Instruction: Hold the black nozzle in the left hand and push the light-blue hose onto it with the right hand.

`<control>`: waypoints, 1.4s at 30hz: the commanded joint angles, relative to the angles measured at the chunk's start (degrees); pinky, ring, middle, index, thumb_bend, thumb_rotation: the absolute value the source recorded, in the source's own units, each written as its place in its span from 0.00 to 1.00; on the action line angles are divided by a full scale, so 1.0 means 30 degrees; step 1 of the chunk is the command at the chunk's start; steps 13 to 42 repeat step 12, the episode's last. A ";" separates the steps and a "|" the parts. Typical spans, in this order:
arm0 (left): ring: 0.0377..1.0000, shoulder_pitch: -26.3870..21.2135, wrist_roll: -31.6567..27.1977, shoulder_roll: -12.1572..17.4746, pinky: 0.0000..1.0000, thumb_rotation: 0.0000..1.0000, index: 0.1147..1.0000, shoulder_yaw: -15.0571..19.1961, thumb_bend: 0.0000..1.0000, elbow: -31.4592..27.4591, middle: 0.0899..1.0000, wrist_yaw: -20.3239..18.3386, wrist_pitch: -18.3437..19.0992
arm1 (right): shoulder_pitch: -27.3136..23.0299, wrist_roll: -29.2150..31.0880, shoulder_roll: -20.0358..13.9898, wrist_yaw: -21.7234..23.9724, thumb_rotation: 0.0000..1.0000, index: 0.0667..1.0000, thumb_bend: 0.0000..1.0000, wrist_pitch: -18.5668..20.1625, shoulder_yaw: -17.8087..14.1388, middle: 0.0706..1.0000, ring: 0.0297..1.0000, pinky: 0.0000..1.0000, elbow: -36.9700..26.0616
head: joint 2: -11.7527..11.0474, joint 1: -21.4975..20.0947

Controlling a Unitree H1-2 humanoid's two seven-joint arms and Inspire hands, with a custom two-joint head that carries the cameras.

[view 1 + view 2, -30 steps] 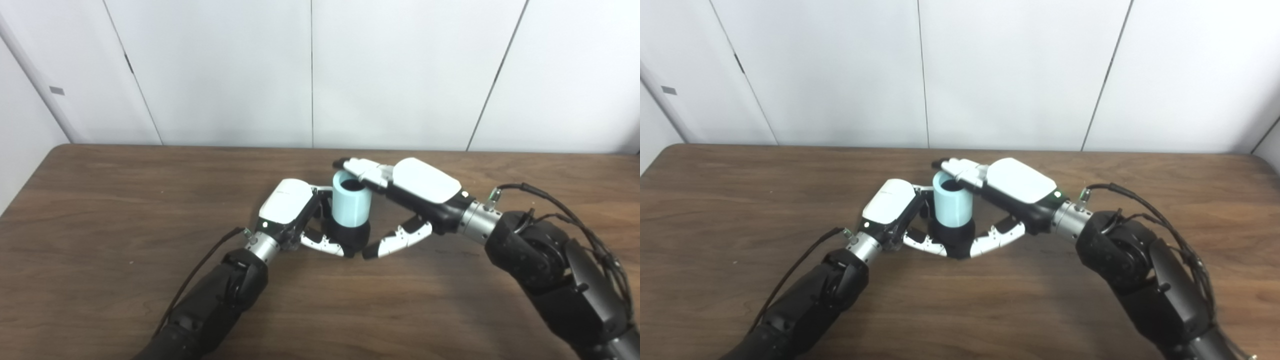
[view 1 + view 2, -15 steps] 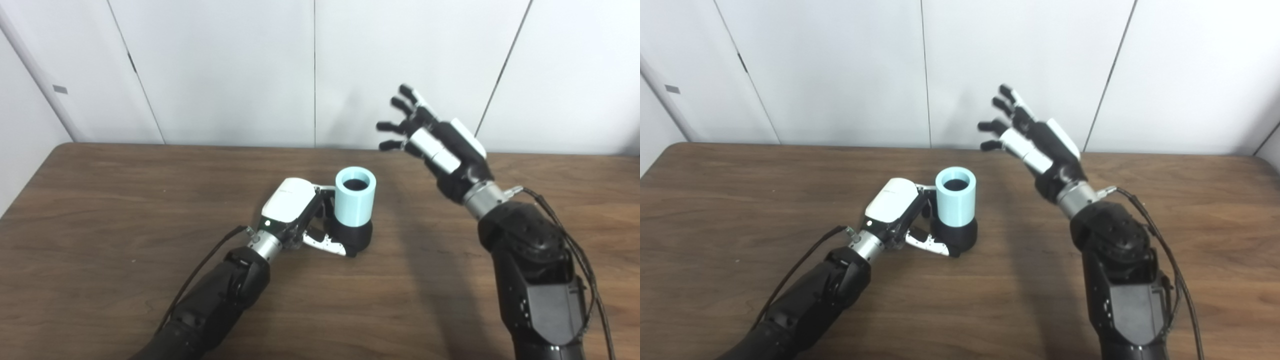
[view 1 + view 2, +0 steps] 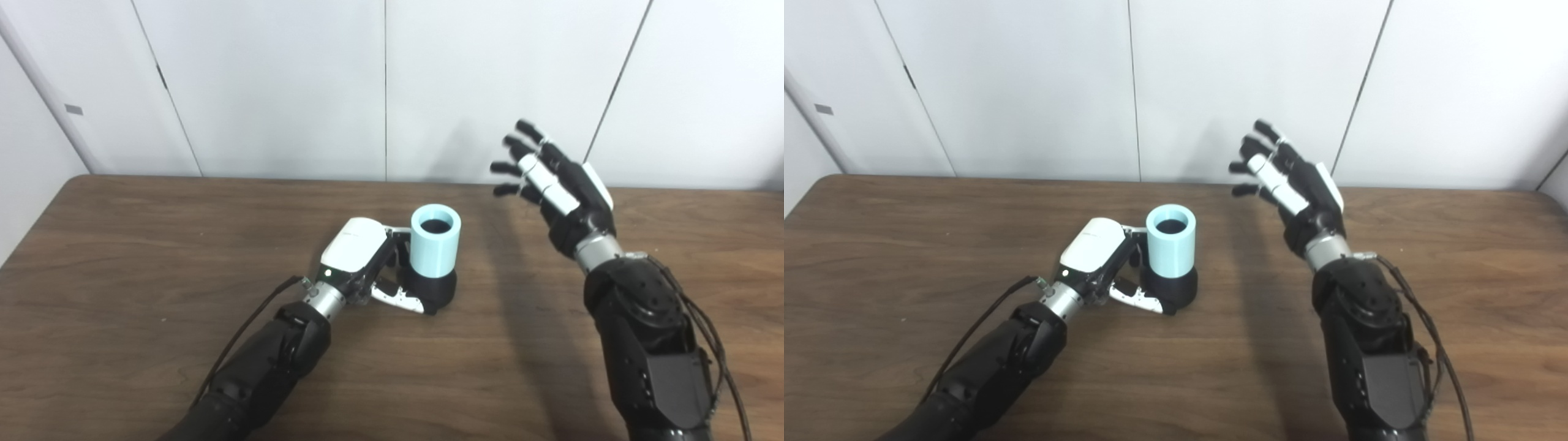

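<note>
The light-blue hose (image 3: 434,241) is a short upright tube seated on the black nozzle (image 3: 436,290), which stands on the brown table (image 3: 122,257) near its middle. My left hand (image 3: 367,263) is shut on the black nozzle, fingers behind it and thumb in front at its base. My right hand (image 3: 557,184) is raised above the table to the right of the hose, well apart from it, open with its fingers spread and holding nothing. The same scene shows in the right eye view, with the hose (image 3: 1170,241) and the right hand (image 3: 1292,180).
White wall panels (image 3: 275,86) stand right behind the table's far edge. The table's left corner (image 3: 76,180) is rounded. A cable (image 3: 704,306) loops along my right forearm.
My right hand let go of the hose, rose off it and swung right, opening its fingers; since half a second ago it drifted further right and slightly lower. The left hand, hose and nozzle stayed put.
</note>
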 commanded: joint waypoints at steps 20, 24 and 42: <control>0.91 0.4195 -0.7695 -0.0322 0.77 0.37 0.97 0.3598 0.92 -0.6015 0.95 -0.7389 0.6280 | 0.2030 0.2200 0.1037 -0.1537 0.27 0.79 0.63 -0.1000 -0.0971 0.75 0.59 0.48 -0.0110 | -0.0085 0.0157; 0.91 0.4195 -0.7695 -0.0322 0.77 0.37 0.97 0.3598 0.92 -0.6015 0.95 -0.7389 0.6280 | 0.2030 0.2200 0.1037 -0.1537 0.27 0.79 0.63 -0.1000 -0.0971 0.75 0.59 0.48 -0.0110 | -0.0085 0.0157; 0.91 0.4195 -0.7695 -0.0322 0.77 0.37 0.97 0.3598 0.92 -0.6015 0.95 -0.7389 0.6280 | 0.2030 0.2200 0.1037 -0.1537 0.27 0.79 0.63 -0.1000 -0.0971 0.75 0.59 0.48 -0.0110 | -0.0085 0.0157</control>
